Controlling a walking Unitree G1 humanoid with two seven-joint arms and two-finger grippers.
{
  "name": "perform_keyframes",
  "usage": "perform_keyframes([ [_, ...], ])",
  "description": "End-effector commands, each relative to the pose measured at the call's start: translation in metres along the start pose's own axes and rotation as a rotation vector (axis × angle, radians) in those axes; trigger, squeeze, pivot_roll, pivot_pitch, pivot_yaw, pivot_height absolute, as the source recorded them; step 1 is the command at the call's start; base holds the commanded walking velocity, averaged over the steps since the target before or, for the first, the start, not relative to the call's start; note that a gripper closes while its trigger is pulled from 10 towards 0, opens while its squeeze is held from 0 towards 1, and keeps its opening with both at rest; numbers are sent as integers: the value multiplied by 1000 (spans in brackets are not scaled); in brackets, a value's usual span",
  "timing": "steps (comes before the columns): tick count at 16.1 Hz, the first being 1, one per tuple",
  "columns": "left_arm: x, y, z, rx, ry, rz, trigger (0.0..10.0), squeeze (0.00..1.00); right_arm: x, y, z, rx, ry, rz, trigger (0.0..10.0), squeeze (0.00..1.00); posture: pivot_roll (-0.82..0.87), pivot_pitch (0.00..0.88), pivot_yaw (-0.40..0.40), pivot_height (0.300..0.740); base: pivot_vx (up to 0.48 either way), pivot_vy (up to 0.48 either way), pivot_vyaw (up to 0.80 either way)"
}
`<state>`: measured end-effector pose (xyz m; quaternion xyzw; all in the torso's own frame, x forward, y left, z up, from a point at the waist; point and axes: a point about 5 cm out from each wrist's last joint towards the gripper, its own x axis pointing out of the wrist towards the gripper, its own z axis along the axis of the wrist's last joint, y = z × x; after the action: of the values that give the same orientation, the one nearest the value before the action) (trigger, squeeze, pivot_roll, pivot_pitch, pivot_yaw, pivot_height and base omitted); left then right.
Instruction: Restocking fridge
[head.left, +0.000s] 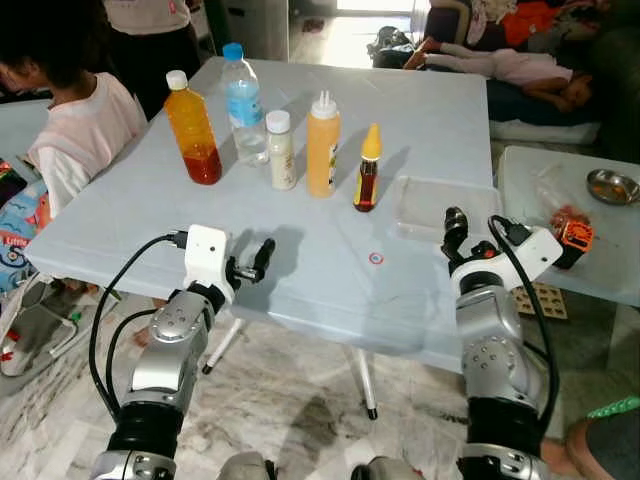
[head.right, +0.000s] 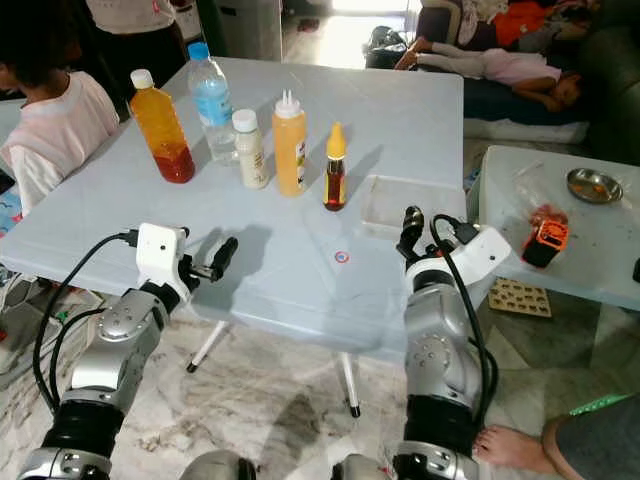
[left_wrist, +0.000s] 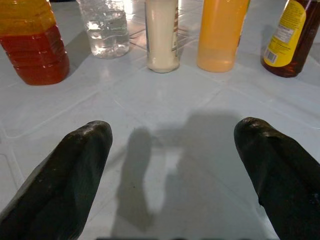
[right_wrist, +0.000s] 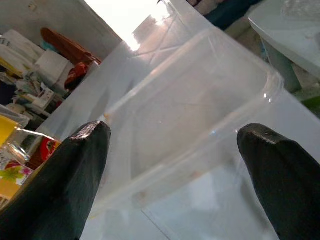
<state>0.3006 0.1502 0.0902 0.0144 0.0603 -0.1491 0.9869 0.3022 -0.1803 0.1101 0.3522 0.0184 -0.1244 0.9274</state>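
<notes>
Nearest, left gripper (left_wrist: 170, 165) and right gripper (right_wrist: 172, 165), both spread wide, empty. Just beyond the right: clear plastic container (head.left: 440, 208), light, flexible, slippery; best pinched at the rim. Farther: five upright bottles (head.left: 323, 145).

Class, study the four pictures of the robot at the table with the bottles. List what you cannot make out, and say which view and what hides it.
- Label text on the dark sauce bottle: too small in the head views, cut off by the edge in the left wrist view.
- Contents of the clear container: glare, right wrist view.
- Small metal bowl: contents too small, left eye view.
</notes>
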Motion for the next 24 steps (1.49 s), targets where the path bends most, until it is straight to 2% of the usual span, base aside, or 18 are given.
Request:
perform_keyframes([
  [1,1,3,5,23,-14,-1,10000,0,2,1,0,24,-3,-17,10000,0,52,7,59,740,0,0,0],
  [3,1,3,5,29,-15,-5,10000,0,4,-4,-1,49,-5,-39,10000,0,50,11,62,740,0,0,0],
  [4,1,1,5,40,-18,-17,10000,0,6,-5,-1,57,-9,-43,3176,0,51,14,65,740,0,0,0],
  [5,1,0,6,42,-19,-20,10000,0,6,-5,-1,60,-10,-44,3176,0,51,14,65,740,0,0,0],
  [6,1,0,7,48,-22,-25,10000,0,9,-7,0,70,-13,-49,0,0,54,16,66,740,0,0,0],
  [13,1,0,9,58,-30,-28,10000,0,25,-14,11,175,4,-40,0,0,65,21,64,740,0,0,0],
  [24,1,-2,10,63,-37,-31,10000,0,31,-16,13,200,40,-7,0,0,67,17,60,740,0,0,0],
])
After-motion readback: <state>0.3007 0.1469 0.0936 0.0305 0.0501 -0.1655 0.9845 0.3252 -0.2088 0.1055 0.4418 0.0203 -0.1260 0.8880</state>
